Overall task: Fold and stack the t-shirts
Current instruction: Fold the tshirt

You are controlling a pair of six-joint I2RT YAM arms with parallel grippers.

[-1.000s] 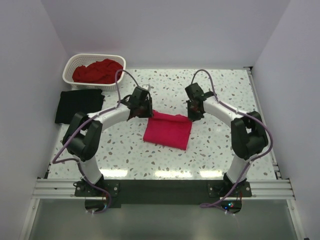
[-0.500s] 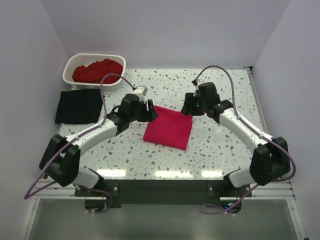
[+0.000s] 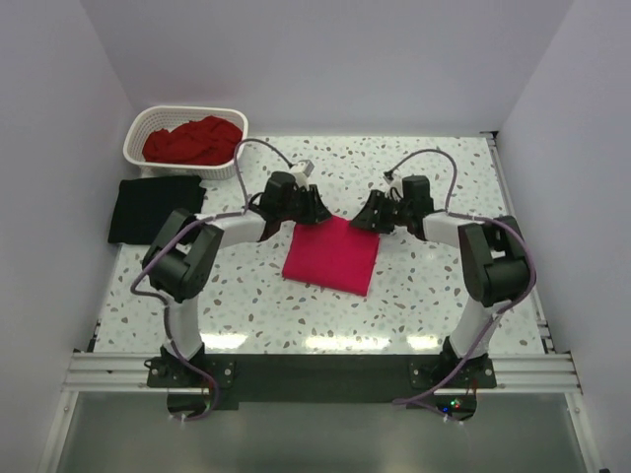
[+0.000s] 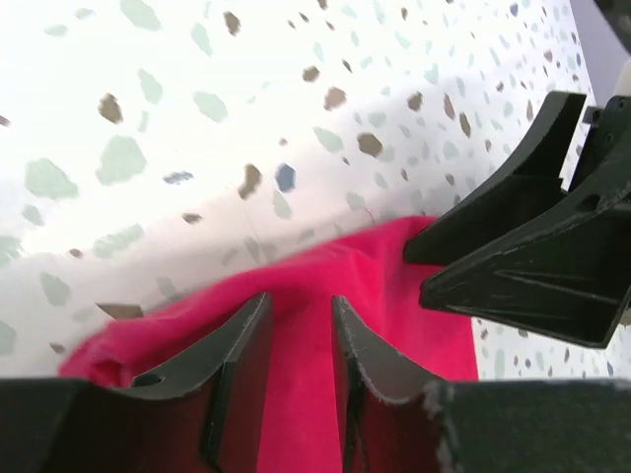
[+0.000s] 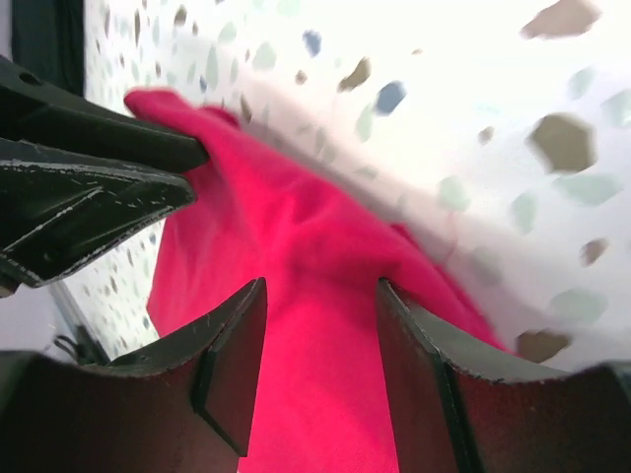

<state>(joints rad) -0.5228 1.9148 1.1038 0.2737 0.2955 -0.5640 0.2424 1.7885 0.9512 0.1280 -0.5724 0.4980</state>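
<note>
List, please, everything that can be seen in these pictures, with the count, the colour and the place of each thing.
bright pinkish-red t-shirt: one, pinkish red, folded, middle of the table
black t-shirt: one, black, folded flat, left edge of the table, on the near side of the basket
darker red t-shirt: one, dark red, crumpled inside the basket
basket: one, white lattice, far left corner of the table
table: one, white with coloured specks
left claw: one, black, jaws apart, at the far left corner of the pinkish-red shirt
right claw: one, black, jaws apart, at its far right corner
</note>
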